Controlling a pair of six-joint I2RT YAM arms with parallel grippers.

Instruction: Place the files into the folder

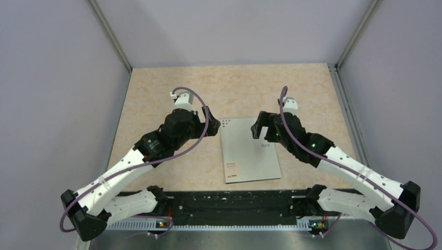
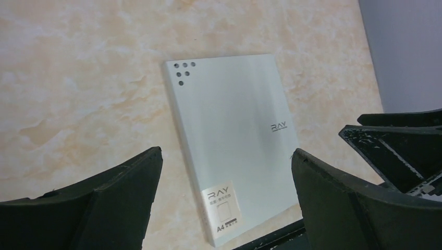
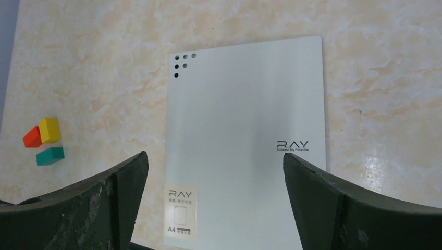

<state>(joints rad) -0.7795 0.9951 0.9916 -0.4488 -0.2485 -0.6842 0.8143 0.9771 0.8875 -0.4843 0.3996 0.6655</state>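
The folder (image 1: 250, 151) lies shut and flat on the table's middle, silver-grey cover up, with dark "RAY" lettering and an A4 label. It also shows in the left wrist view (image 2: 232, 120) and the right wrist view (image 3: 245, 109). No white paper files show in any view. My left gripper (image 1: 212, 126) hovers over the folder's far left corner, open and empty, its jaws wide apart (image 2: 225, 151). My right gripper (image 1: 259, 126) hovers over the folder's far right part, open and empty (image 3: 215, 154).
Small orange, yellow and teal blocks (image 3: 44, 140) lie on the table left of the folder; my left arm hides them in the top view. A black strip (image 1: 234, 205) runs along the table's near edge. Grey walls close in both sides and the back.
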